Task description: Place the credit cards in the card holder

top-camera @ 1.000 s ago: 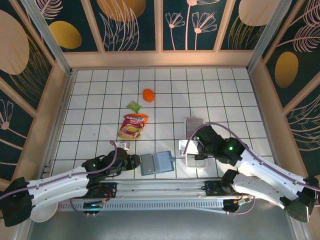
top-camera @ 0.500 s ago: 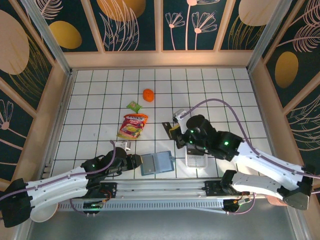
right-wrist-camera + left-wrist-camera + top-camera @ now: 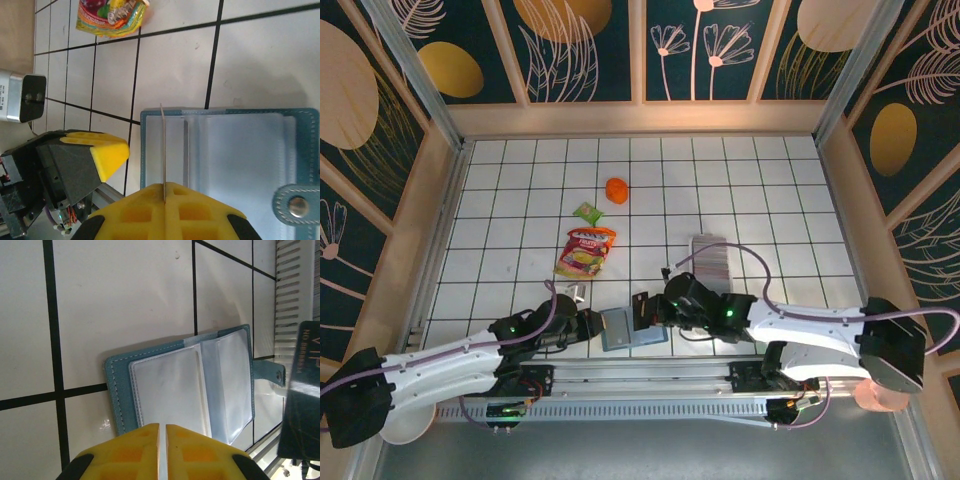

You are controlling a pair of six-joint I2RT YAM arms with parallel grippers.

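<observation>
The right arm (image 3: 790, 322) has swung over from the white tray (image 3: 696, 243) to the open card holder (image 3: 633, 327). The holder lies flat by the middle of the tabletop's (image 3: 520, 200) near edge. The right arm's jaws pinch one credit card (image 3: 163, 145) on its edge, right above the holder. The left arm's (image 3: 450, 360) jaws have squeezed almost together just beside the holder, holding nothing. The other credit cards (image 3: 711, 260) wait in the tray. I think the card goes into a pocket next.
</observation>
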